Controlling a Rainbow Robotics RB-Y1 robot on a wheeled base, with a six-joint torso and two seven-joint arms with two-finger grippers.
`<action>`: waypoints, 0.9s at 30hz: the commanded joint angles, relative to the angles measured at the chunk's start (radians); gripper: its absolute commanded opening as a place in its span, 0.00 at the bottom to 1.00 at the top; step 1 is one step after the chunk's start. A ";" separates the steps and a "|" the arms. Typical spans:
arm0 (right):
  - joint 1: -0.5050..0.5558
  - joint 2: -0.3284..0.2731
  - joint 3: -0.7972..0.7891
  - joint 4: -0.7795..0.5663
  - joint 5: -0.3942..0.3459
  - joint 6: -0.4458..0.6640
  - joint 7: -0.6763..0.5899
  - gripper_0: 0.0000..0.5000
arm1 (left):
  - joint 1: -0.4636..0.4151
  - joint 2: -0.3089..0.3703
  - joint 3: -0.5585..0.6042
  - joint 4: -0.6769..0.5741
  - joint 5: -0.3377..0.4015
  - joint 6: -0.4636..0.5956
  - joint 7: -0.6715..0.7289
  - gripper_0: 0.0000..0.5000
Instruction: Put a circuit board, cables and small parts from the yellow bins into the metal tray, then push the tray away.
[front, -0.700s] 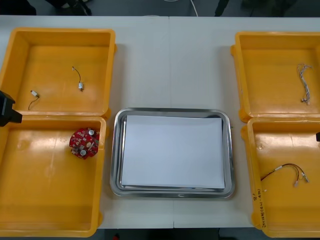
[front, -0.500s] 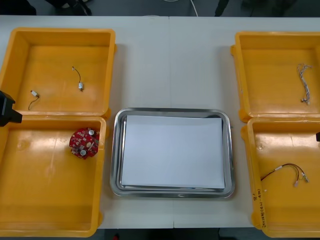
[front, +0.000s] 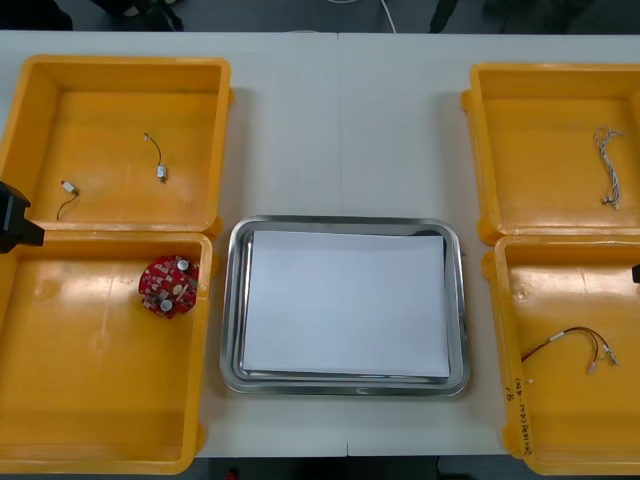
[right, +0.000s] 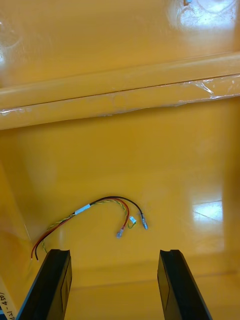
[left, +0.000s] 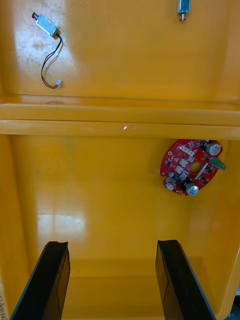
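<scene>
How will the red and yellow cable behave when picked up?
Probably floppy: the red and yellow cable lies in a loose curve on the floor of its yellow bin, so its ends would likely droop from a pinch by the open right gripper. Likely light, being thin. Its splayed end connectors might snag.

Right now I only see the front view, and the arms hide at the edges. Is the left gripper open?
Observer: Yes, the left gripper stands open, holding nothing.
Operator: Is the red board near it?
Observer: The circuit board lies beyond its fingers, untouched.
Operator: And the other one?
Observer: The right gripper is open too, with the red and yellow cable lying just ahead of it.
</scene>
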 joint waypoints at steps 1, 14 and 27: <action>0.014 -0.046 -0.034 -0.006 0.003 0.006 0.018 1.00 | 0.013 0.047 0.028 -0.021 -0.008 0.005 -0.102 1.00; 0.014 -0.046 -0.034 -0.006 0.003 0.006 0.018 1.00 | 0.013 0.047 0.028 -0.021 -0.008 0.005 -0.102 1.00; 0.014 -0.046 -0.034 -0.006 0.003 0.006 0.018 1.00 | 0.013 0.047 0.028 -0.021 -0.008 0.005 -0.102 1.00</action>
